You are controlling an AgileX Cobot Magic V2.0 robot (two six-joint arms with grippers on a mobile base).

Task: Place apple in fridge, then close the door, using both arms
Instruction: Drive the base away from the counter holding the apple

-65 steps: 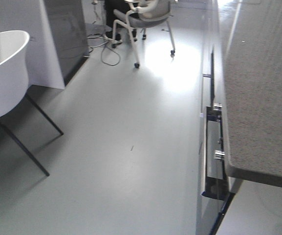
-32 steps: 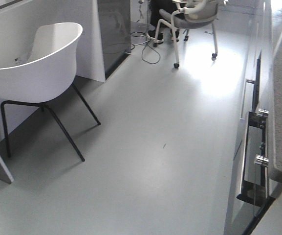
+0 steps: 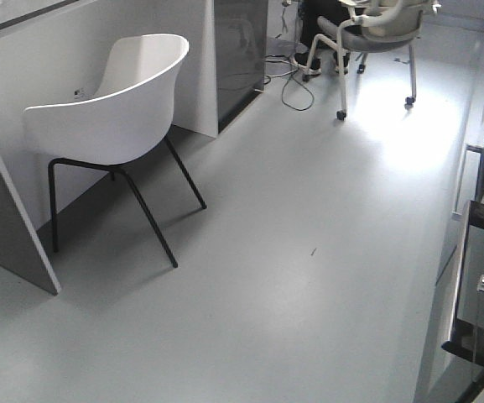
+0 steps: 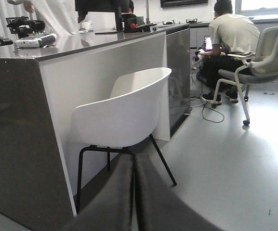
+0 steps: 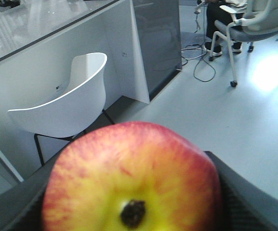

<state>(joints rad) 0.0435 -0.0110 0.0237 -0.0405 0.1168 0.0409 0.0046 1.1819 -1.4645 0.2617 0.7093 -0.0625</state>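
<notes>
A big grey floor (image 3: 309, 294) is stretching far across the room. On the left a long counter (image 4: 105, 62) is standing, with a dark shiny top and white sides. On the right a grey-topped table with shiny metal fittings under its edge is standing. A white chair (image 3: 116, 109) with thin black legs is sitting just beside the counter. Far away a person (image 4: 228, 38) is sitting behind an empty grey chair on wheels (image 3: 376, 34), and cables (image 3: 296, 84) are lying on the floor near it.

The right gripper (image 5: 134, 192) is holding the apple (image 5: 134, 173). Its dark fingers (image 5: 254, 202) are pressing on the apple's left and right sides, so they are opened only as wide as the apple. The apple is sitting between them, red with a yellow patch, and its dark dimple is facing the wrist camera.

The left gripper (image 4: 133, 192) is holding nothing. Its two dark fingers (image 4: 110, 207) are lying side by side, with only a thin line between them.
</notes>
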